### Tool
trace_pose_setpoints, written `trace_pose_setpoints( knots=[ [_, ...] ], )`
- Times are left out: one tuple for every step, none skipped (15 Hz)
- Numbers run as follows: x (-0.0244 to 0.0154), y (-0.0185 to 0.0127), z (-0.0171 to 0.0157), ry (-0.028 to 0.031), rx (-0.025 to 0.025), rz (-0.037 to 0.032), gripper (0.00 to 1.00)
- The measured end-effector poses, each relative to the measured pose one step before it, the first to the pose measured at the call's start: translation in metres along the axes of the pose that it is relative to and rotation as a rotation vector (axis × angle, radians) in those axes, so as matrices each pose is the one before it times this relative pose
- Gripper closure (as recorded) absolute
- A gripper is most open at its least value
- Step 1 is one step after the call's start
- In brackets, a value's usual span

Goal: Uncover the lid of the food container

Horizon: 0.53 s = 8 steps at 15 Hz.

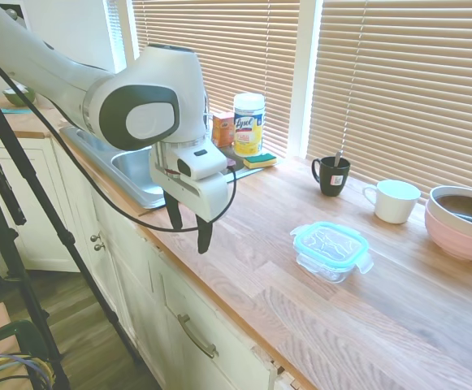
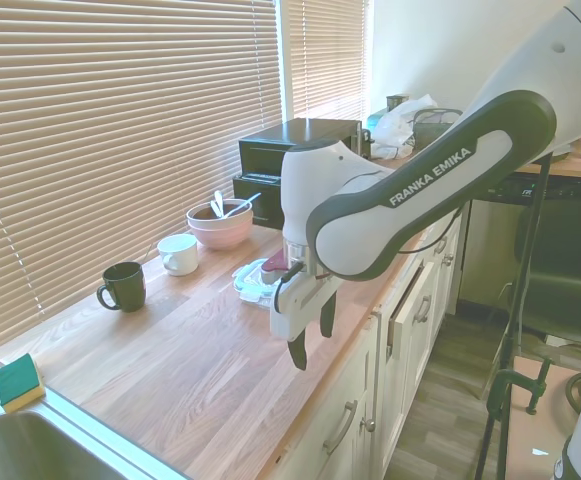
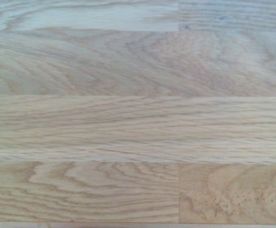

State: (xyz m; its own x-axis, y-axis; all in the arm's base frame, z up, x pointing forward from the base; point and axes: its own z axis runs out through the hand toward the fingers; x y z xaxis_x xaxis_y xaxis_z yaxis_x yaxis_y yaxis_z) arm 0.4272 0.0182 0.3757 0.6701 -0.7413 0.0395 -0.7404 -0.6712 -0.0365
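The claw hangs above the wooden counter near its front edge, fingers pointing straight down and spread apart, nothing between them. The second exterior view shows the same: two dark fingers parted, empty, over bare wood. The wrist view is nothing but wood grain, plank seams running across the counter.

Over to the food container: in the first exterior view it sits on the counter at about three o'clock from the claw, well apart from it. The lid is on top of it, teal rim all the way round, a clear snap tab sticking out on the side nearest the pink bowl. In the second exterior view the container is mostly hidden behind the arm; only a bit of it peeks out.

Behind the container, toward twelve to one o'clock, stand a black mug with something upright in it and a white mug, both close to the blinds. The pink bowl is at the far right, holding something dark. Back near the sink are a yellow wipes tub, an orange box and a green-and-yellow sponge.
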Motion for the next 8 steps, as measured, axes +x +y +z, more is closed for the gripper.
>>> trace_pose_setpoints(
  knots=[
    [0.00008,0.00002,0.00060,-0.00095,-0.00093,0.00026,0.00],
    [0.00033,0.00022,0.00078,-0.00038,-0.00211,0.00501,0.00],
    [0.00100,0.00028,0.00101,0.00451,-0.00303,0.00822,0.00],
    [0.00174,-0.00035,0.00062,0.01103,-0.00240,0.01018,0.00],
    [0.00269,-0.00154,-0.00061,0.01469,-0.00257,0.00965,0.00],
    [0.00356,-0.00299,-0.00245,0.02231,-0.00221,0.00803,0.00],
    [0.00407,-0.00563,-0.00447,0.03083,0.00200,0.00447,0.00],
    [0.00359,-0.00696,-0.00434,0.03073,-0.00183,0.00380,0.00]
  ],
)
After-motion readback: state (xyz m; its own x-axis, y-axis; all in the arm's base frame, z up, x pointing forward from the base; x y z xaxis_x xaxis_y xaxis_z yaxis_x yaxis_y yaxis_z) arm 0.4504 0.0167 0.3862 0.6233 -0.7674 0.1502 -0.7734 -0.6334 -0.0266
